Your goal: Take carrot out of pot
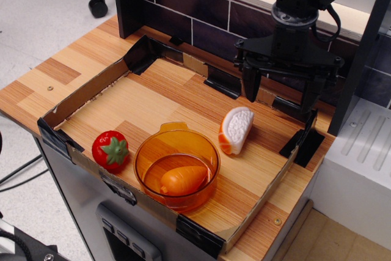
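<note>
The carrot, a small smooth orange toy, lies inside the translucent amber pot, which stands at the front of the wooden tabletop with its tab handle toward the back. My gripper hangs open and empty above the back right of the table, well behind and to the right of the pot. Its two black fingers point down, spread wide apart.
A red strawberry sits left of the pot. An orange-and-white wedge toy stands behind the pot to the right. A low cardboard rim borders the tabletop. A dark tiled wall closes the back.
</note>
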### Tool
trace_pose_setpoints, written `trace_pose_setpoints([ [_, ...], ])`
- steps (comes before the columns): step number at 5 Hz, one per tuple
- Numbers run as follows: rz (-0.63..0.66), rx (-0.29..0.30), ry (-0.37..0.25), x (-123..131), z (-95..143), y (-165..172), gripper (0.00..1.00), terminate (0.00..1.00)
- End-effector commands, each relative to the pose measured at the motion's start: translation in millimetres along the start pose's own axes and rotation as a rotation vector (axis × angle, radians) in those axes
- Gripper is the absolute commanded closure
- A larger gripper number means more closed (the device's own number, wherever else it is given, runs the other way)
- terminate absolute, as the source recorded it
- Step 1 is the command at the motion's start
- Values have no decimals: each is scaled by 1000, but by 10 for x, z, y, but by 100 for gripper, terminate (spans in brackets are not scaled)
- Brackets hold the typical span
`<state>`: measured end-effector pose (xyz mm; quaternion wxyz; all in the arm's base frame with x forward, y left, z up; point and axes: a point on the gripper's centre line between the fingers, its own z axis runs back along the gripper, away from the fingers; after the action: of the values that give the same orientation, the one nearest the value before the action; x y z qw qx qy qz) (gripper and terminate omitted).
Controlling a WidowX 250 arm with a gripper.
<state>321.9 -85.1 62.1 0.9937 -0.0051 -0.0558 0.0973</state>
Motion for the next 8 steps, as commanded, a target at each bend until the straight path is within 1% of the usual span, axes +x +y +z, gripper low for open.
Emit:
trace_pose_setpoints([
  [1,0,0,0,0,0,0,0,0],
  [2,-156,-53,-59,-147,224,18,0,0],
  [3,-326,-81,-71,-406,390,166,0,0],
  [4,-373,-81,-45,-523,494,386,0,0],
  [5,-396,-54,15,-547,452,536,0,0],
  [6,-457,-24,61,-591,308,673,0,0],
  [7,-529,-14,97,-684,117,815,0,0],
  [8,-554,-12,116,-813,-7,858,0,0],
])
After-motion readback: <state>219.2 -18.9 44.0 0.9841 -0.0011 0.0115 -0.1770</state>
